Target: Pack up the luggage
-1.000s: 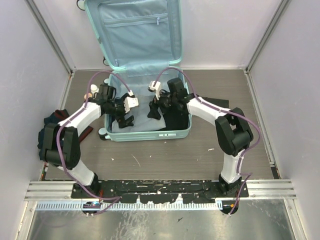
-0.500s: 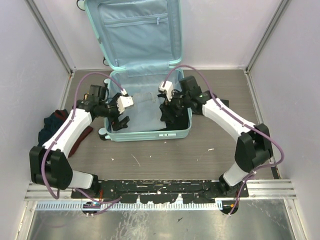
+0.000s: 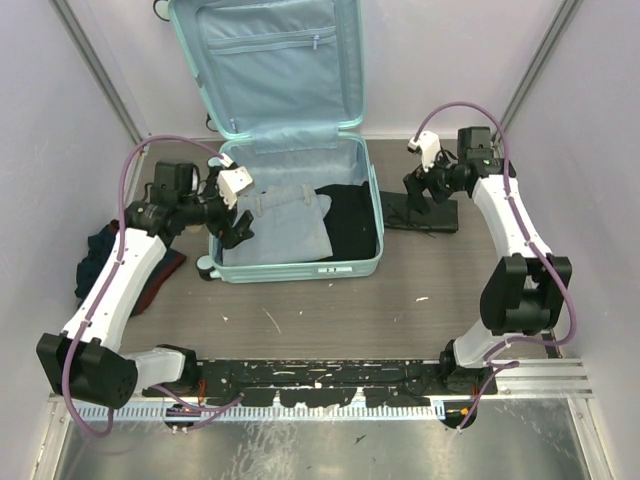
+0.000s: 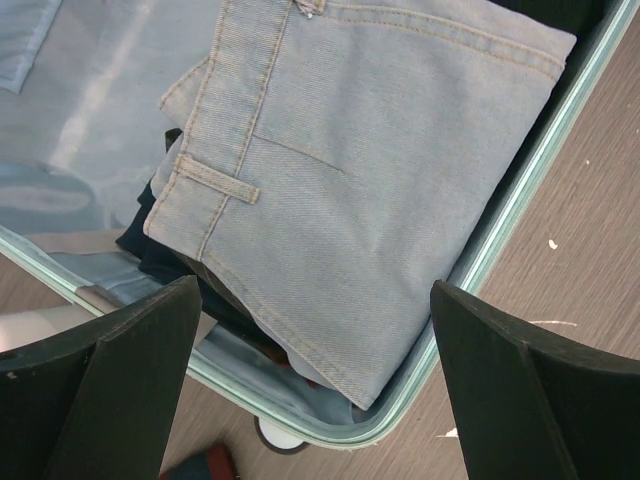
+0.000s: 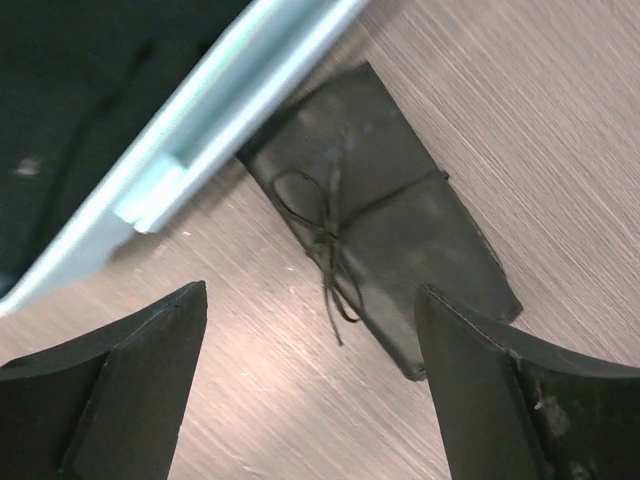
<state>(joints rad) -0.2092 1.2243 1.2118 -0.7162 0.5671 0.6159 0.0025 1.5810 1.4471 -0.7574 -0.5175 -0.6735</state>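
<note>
The mint-green suitcase [image 3: 350,268] lies open on the table, its lid with the blue zip-pocket lining standing up at the back. Folded light-blue jeans [image 3: 288,218] fill its left half and show large in the left wrist view [image 4: 380,170]; a black garment [image 3: 352,217] fills the right half. My left gripper [image 3: 238,230] is open and empty above the suitcase's left front corner. My right gripper [image 3: 420,193] is open and empty above a flat black pouch with a cord [image 5: 385,225], which lies on the table right of the suitcase [image 3: 425,213].
A heap of dark blue and red clothes [image 3: 105,255] lies on the table at the far left. Side walls close in the table left and right. The suitcase rim [image 5: 200,120] crosses the right wrist view at upper left.
Both arms have drawn out of the suitcase: the left back to its left edge, the right swung out over the black pouch. The jeans and black garment now lie released inside.
</note>
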